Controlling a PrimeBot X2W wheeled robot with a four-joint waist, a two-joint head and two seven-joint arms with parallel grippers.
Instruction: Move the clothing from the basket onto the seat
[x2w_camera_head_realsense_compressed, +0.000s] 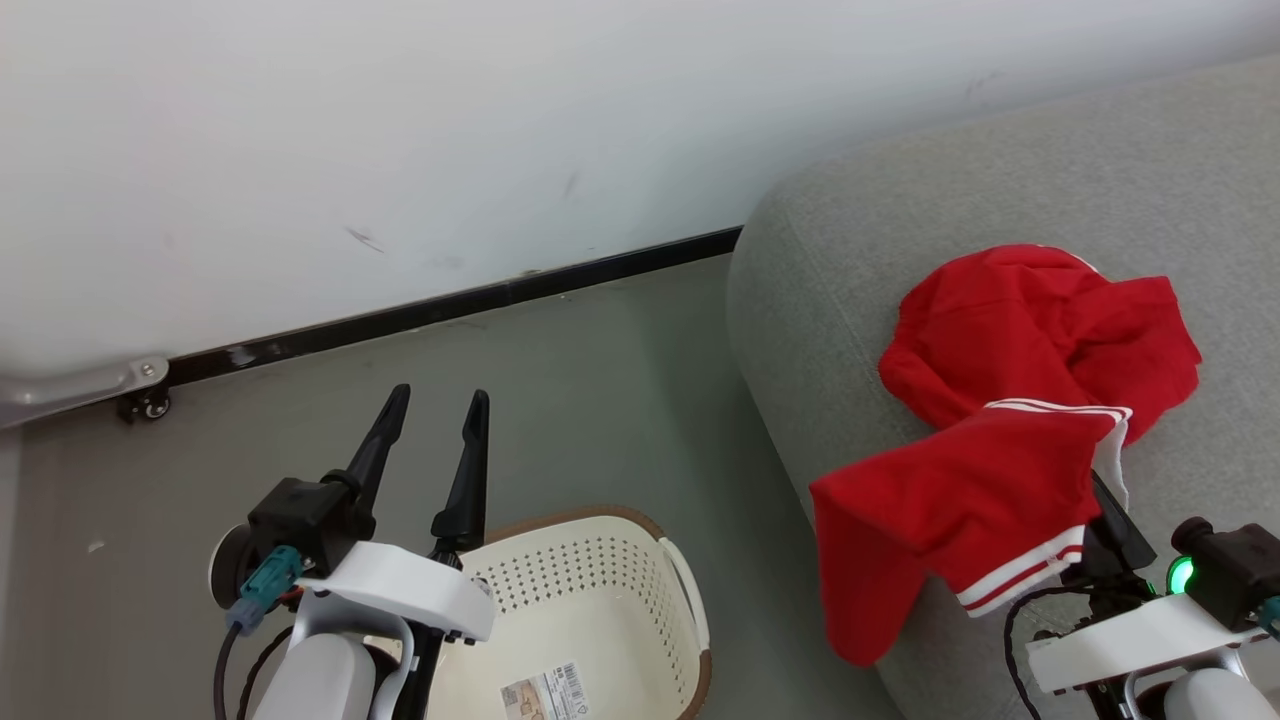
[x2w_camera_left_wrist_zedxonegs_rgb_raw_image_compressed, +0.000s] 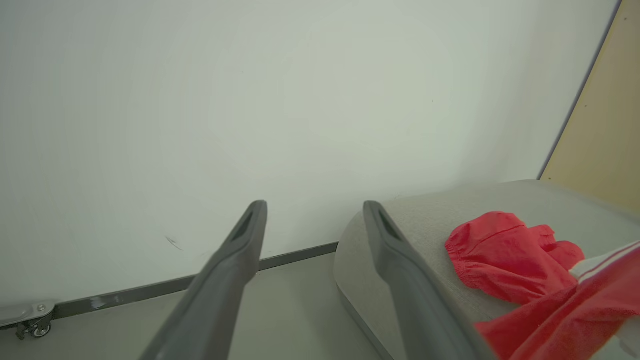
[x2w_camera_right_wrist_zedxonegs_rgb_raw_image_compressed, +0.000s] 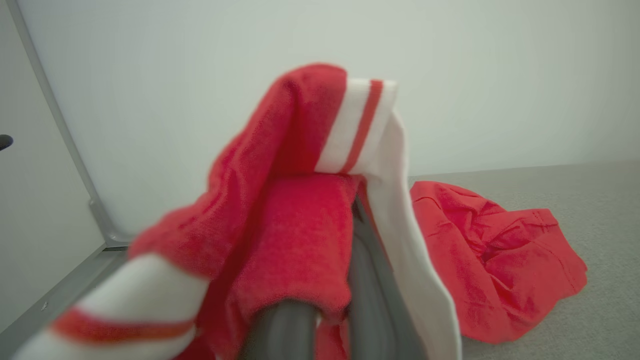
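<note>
My left gripper (x2w_camera_head_realsense_compressed: 439, 394) above floor (x2w_camera_head_realsense_compressed: 600, 380) near wall, fingers wide apart. Just below it, white basket (x2w_camera_head_realsense_compressed: 560, 575) on floor, sticker (x2w_camera_head_realsense_compressed: 545, 692) on its bottom. Grey seat (x2w_camera_head_realsense_compressed: 900, 200) at right. 1 red garment (x2w_camera_head_realsense_compressed: 1040, 320) lies crumpled on seat. My right gripper (x2w_camera_head_realsense_compressed: 1108, 520) at seat's front edge, fingers together, clamped on striped garment (x2w_camera_head_realsense_compressed: 950, 490), which drapes over them, 1 end hanging past seat's edge.

The left tool (x2w_camera_left_wrist_zedxonegs_rgb_raw_image_compressed: 315, 207) has its fingers spread wide; beyond, red clothing (x2w_camera_left_wrist_zedxonegs_rgb_raw_image_compressed: 500, 255) lies crumpled on the grey seat (x2w_camera_left_wrist_zedxonegs_rgb_raw_image_compressed: 430, 212); white wall (x2w_camera_left_wrist_zedxonegs_rgb_raw_image_compressed: 250, 100) behind.
</note>
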